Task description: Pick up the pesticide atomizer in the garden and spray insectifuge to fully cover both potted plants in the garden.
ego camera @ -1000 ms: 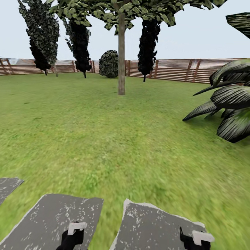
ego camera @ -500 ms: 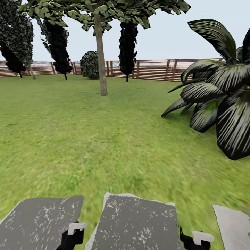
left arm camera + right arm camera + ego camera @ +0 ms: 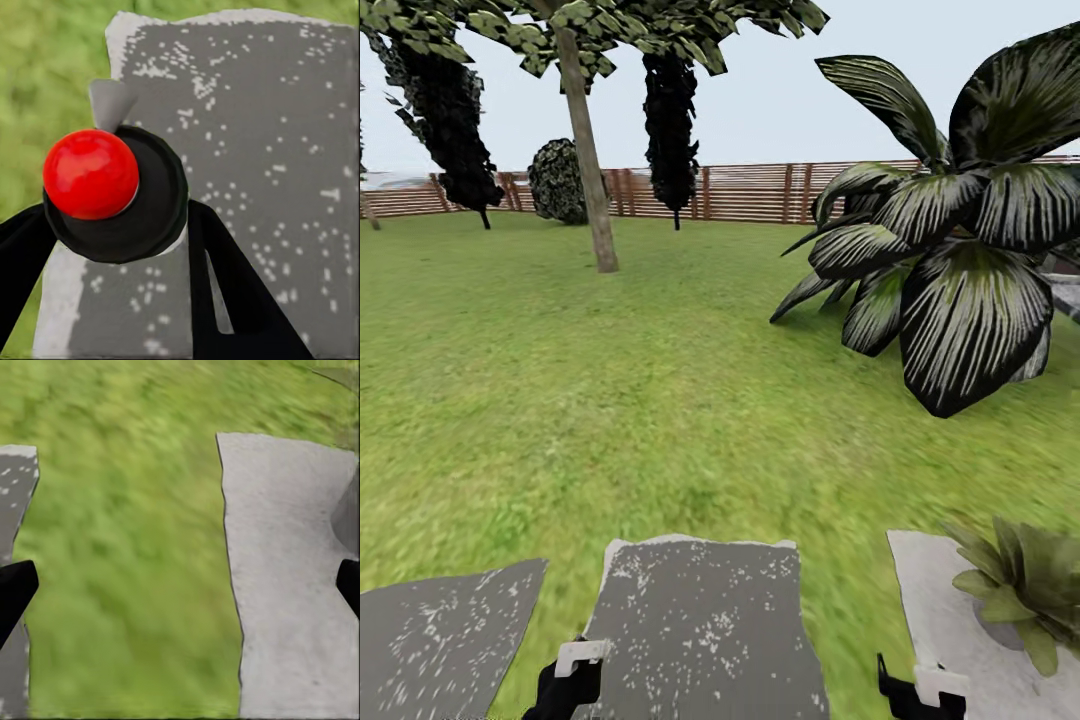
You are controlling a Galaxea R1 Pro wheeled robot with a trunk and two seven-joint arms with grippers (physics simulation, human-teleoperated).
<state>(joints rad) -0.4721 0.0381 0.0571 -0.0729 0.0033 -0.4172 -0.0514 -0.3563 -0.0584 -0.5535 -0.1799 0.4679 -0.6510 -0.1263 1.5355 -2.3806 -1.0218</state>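
The pesticide atomizer, a black round head with a red knob and a grey nozzle, sits between the black fingers of my left gripper, which is shut on it above a dark grey stepping stone. In the head view the left gripper shows at the bottom edge. One potted plant, a small rosette of pointed green leaves, stands on a pale stone at the lower right. My right gripper is just in front of that stone. In the right wrist view the right gripper is open over grass, with nothing between its fingers.
A big dark shrub with white-striped leaves stands at the right on the garden's lawn. A tree trunk, dark trees and a round bush stand before the brown slatted fence. Grey stepping stones lie right ahead.
The whole head view has swung to the right: trees and fence slid left, the striped shrub came further in, and the potted plant on its pale stone entered at lower right. Both grippers hold their places.
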